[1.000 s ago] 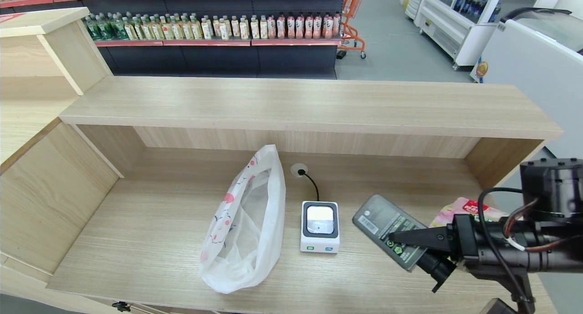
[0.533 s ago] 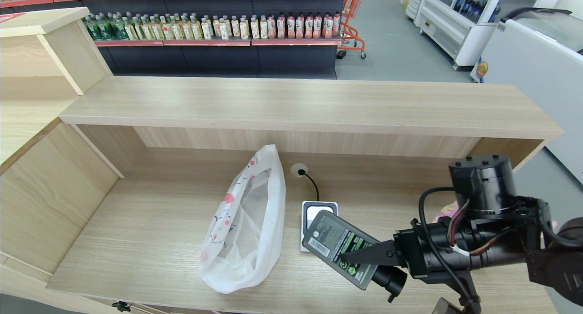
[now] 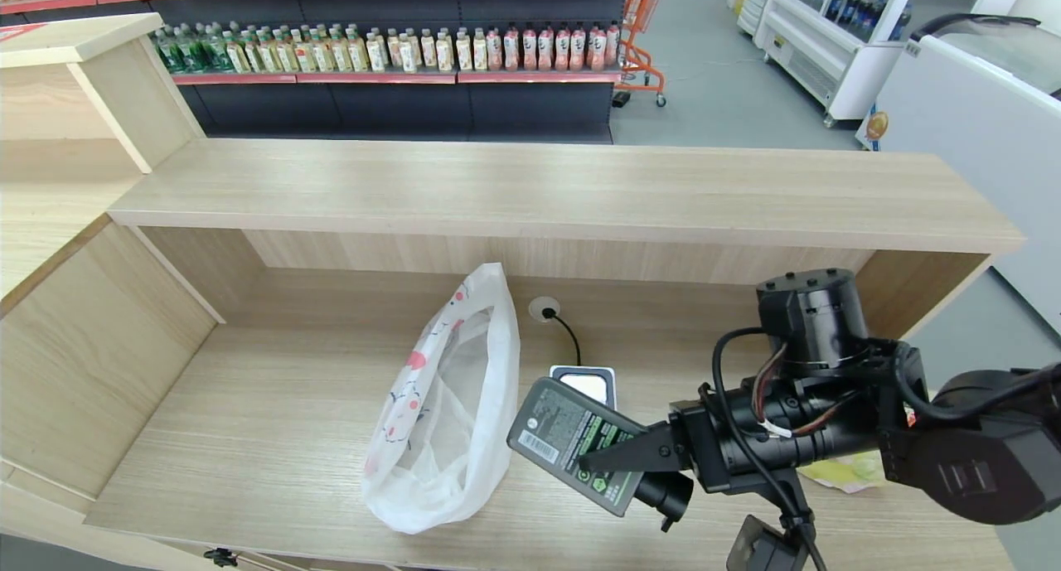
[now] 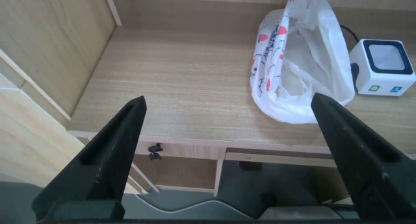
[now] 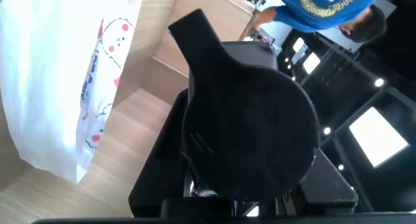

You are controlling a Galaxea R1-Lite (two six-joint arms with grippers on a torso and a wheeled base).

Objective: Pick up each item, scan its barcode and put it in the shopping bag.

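My right gripper (image 3: 623,478) is shut on a flat dark grey bottle (image 3: 572,442) with green print and a barcode on its upper face. It holds the bottle in the air over the white barcode scanner (image 3: 585,379), hiding the scanner's front half. The white shopping bag (image 3: 448,405) with red prints lies open just left of the bottle. In the right wrist view the dark bottle (image 5: 247,120) looms close, with the bag (image 5: 58,81) beside it. My left gripper (image 4: 227,152) hangs open off the counter's front edge, with the bag (image 4: 299,62) and scanner (image 4: 385,68) beyond it.
A pink and yellow snack packet (image 3: 837,471) lies on the counter (image 3: 249,438) behind my right arm. The scanner's black cable (image 3: 568,331) runs to a hole at the back. A raised shelf (image 3: 539,190) overhangs the rear of the counter; a side wall (image 3: 91,339) closes the left.
My right arm has carried the dark bottle leftward, from right of the scanner to over it and close to the bag. The bag and scanner have stayed put.
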